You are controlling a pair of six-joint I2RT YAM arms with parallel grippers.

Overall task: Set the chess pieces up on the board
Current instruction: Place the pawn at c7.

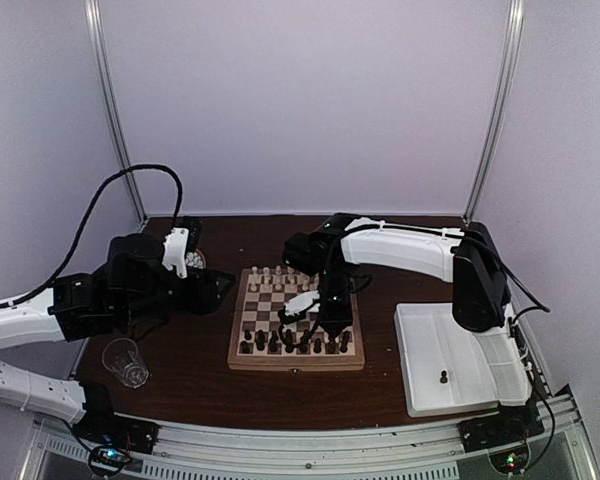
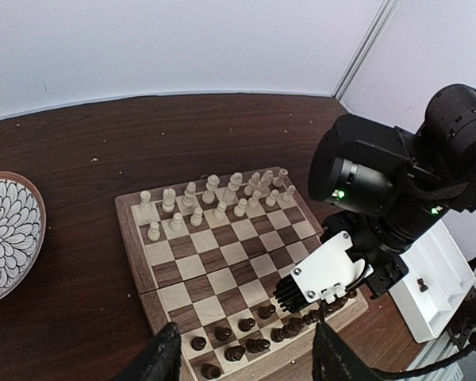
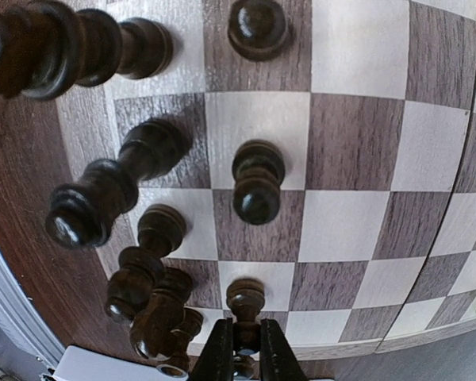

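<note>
The board [image 1: 236, 332] lies mid-table. Cream chess pieces [image 1: 275, 277] stand along its far rows and dark ones [image 1: 290, 343] along its near rows. My right gripper [image 3: 246, 349] is shut on the head of a dark pawn [image 3: 246, 303]. The pawn's base is over a light square in the near right part of the board; I cannot tell whether it touches. In the top view this gripper [image 1: 332, 325] points down over the dark rows. My left gripper [image 2: 246, 359] hangs open above the board's near left corner, nothing between its fingers [image 2: 155, 361].
A white divided tray [image 1: 460, 340] at the right holds one small dark piece [image 1: 443, 377]. A patterned bowl [image 2: 8, 234] sits left of the board, and a clear glass [image 1: 127, 362] stands near the left arm. Dark pieces [image 3: 143, 309] crowd close to the held pawn.
</note>
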